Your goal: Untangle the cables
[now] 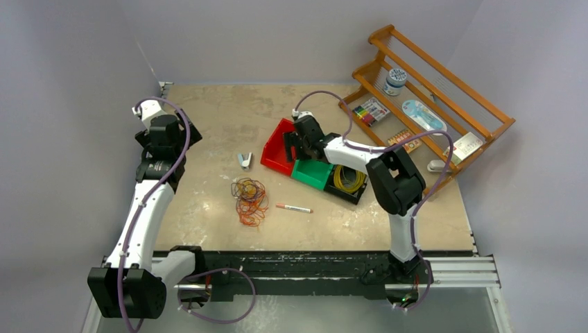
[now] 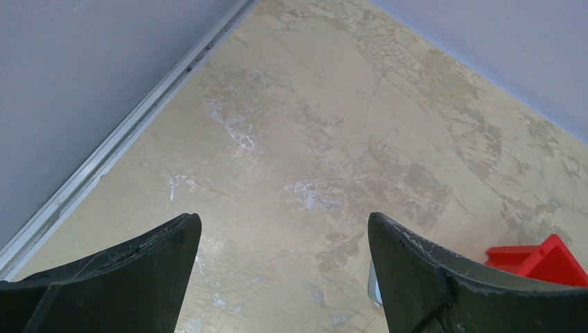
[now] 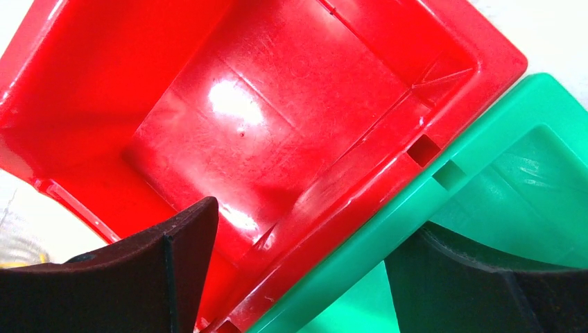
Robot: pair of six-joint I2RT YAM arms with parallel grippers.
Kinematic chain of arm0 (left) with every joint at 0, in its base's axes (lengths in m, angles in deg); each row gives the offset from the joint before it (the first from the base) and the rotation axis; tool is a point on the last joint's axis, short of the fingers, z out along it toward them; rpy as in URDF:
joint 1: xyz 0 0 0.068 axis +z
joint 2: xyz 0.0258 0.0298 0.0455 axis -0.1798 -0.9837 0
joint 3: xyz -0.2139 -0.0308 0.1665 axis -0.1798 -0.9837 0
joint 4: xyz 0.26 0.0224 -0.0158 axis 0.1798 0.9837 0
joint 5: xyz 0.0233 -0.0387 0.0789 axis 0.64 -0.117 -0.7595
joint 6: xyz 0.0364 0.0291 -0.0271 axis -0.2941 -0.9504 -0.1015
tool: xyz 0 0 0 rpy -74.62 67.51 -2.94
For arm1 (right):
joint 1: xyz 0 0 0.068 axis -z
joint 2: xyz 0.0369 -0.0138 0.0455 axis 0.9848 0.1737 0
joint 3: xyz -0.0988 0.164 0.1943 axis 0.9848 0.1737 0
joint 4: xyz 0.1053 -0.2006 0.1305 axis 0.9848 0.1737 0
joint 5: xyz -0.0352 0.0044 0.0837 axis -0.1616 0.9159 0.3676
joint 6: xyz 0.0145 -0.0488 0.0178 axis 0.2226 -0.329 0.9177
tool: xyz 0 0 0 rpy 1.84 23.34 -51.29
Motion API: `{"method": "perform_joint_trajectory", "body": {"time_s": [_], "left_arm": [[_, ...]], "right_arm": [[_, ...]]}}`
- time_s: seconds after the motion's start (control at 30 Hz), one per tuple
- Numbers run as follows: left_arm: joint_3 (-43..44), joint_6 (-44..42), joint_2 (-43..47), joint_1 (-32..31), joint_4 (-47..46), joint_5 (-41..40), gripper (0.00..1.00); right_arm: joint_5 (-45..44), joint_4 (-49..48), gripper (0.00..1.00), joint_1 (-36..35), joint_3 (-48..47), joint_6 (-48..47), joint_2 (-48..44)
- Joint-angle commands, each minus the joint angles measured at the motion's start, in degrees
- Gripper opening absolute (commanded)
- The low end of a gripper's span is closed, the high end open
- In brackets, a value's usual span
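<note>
Far left, my left arm (image 1: pixel 142 215) rises from the near edge and folds over beside the side wall. The left pincer (image 2: pixel 283 223) is spread wide and empty above the bare surface (image 2: pixel 298 139). Its wrist view shows only mottled top, the wall's rail, an edge of the small clip and a corner of the red bin (image 2: pixel 548 257).

The cables (image 1: pixel 249 200), a loose tangle of orange, brown and dark strands, lie on the surface between the two arms. They are to the right of that pincer and closer to the near edge. The heap runs a little longer from far to near than across, with orange loops trailing toward me. A small clip (image 1: pixel 244 161) sits just beyond it and a marker pen (image 1: pixel 294 207) just to its right, both apart from the strands.

Further right, my right arm (image 1: pixel 395 184) bends at the elbow and reaches left and away. The right pincer (image 3: pixel 308 229) gapes too, holding nothing, and hangs over the red bin by its border with the green bin (image 3: pixel 527 139). From there the cables lie to the left and toward me.

I judge the right pincer the closer of the two. The right wrist view catches just a few strands at its lower left edge and the left none, so either arm would have to swing in and tip down before any grasp. A black bin (image 1: pixel 355 195) holding a yellow coil sits beside the green one, and a wooden rack (image 1: pixel 478 104) leans at far right.
</note>
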Motion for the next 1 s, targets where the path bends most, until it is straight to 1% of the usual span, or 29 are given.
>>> {"method": "perform_joint_trajectory", "body": {"time_s": [0.0, 0.4, 0.67, 0.97], "left_arm": [[1.91, 0.40, 0.19, 0.51, -1.65, 0.37, 0.90], [1.97, 0.47, -0.04, 0.59, -1.81, 0.67, 0.90], [1.88, 0.42, 0.30, 0.60, -1.62, 0.66, 0.90], [1.89, 0.44, 0.06, 0.60, -1.65, 0.81, 0.90]], "right_arm": [[2.86, -2.30, 0.84, -1.97, -3.97, -5.97, 0.08], [5.06, -2.12, 0.83, -2.67, -6.87, -14.67, 1.20], [7.67, -2.16, 0.83, -2.67, -10.46, -21.41, 3.83], [9.84, -2.97, 0.83, -2.68, -14.37, -25.47, 6.41]]}}
